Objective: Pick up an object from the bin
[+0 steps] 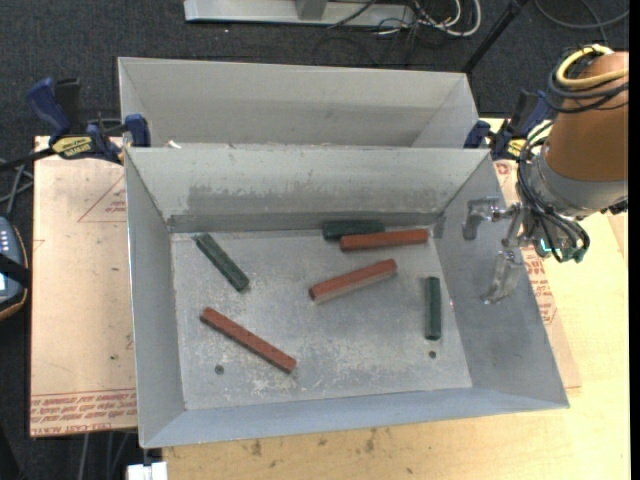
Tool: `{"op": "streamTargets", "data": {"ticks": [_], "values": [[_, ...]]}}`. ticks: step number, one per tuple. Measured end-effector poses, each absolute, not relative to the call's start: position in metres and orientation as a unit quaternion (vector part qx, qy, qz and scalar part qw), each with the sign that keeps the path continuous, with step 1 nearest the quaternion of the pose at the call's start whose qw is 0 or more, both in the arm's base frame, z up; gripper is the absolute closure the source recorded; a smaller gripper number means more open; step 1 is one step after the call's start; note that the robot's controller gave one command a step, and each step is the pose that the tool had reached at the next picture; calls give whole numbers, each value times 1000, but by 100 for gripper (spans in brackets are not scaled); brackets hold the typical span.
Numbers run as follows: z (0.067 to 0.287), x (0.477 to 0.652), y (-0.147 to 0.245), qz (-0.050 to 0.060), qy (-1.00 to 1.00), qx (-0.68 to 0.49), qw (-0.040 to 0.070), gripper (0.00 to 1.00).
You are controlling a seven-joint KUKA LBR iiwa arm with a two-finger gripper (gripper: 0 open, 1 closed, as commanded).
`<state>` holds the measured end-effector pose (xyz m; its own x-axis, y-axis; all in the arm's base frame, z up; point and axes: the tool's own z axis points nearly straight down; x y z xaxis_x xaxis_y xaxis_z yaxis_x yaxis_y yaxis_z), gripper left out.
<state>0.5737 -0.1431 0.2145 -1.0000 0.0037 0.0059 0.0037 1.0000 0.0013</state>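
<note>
Over the right sloping wall of the grey bin (505, 368) hangs the gripper (497, 263) (whether it is spread or pressed together cannot be told). Nearest to it, just to its left on the bin floor, lies a dark green bar (432, 308), running near to far. Further left, apart from it, lies a slanted red-brown bar (353, 280).

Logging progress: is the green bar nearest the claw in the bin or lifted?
In the bin: the green bar lies flat on its floor, apart from the claw.
</note>
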Motion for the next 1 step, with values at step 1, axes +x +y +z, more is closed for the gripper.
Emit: {"op": "streamTargets", "data": {"ticks": [1], "values": [[219, 575, -142, 0, -1000, 0, -1, 0]]}}
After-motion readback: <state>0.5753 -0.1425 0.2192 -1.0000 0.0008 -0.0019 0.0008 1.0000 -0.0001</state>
